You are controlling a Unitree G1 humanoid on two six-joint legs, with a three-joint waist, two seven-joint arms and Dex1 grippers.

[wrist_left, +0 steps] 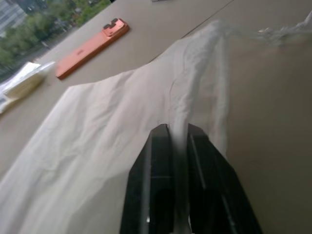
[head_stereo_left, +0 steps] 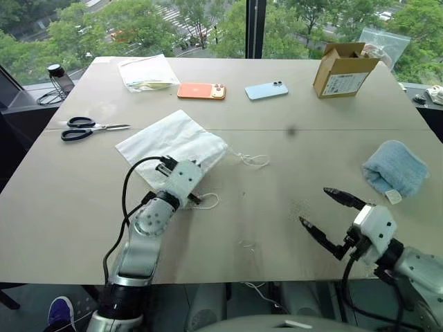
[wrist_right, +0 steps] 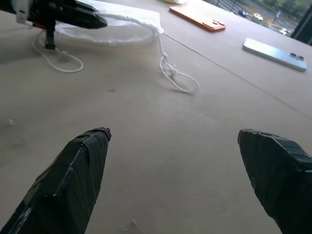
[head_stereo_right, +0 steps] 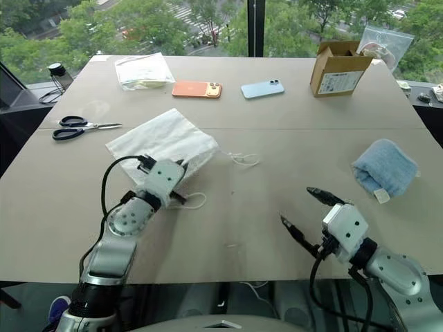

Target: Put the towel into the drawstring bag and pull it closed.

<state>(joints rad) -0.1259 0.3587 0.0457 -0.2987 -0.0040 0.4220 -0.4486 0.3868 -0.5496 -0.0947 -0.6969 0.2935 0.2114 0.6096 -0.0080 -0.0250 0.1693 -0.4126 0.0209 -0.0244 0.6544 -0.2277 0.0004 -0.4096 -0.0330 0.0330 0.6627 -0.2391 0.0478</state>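
On the tan bench (head_stereo_left: 291, 207), the left pincer (wrist_left: 178, 134) pinches the drawstring bag's (head_stereo_left: 173, 142) near edge, likely to lift its mouth; the right pincer (head_stereo_left: 324, 207) gapes empty, the towel (head_stereo_left: 394, 166) lying apart beyond it.

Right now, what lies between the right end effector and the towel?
Nothing: in the left eye view the stretch of table between the open right end effector and the towel is bare.
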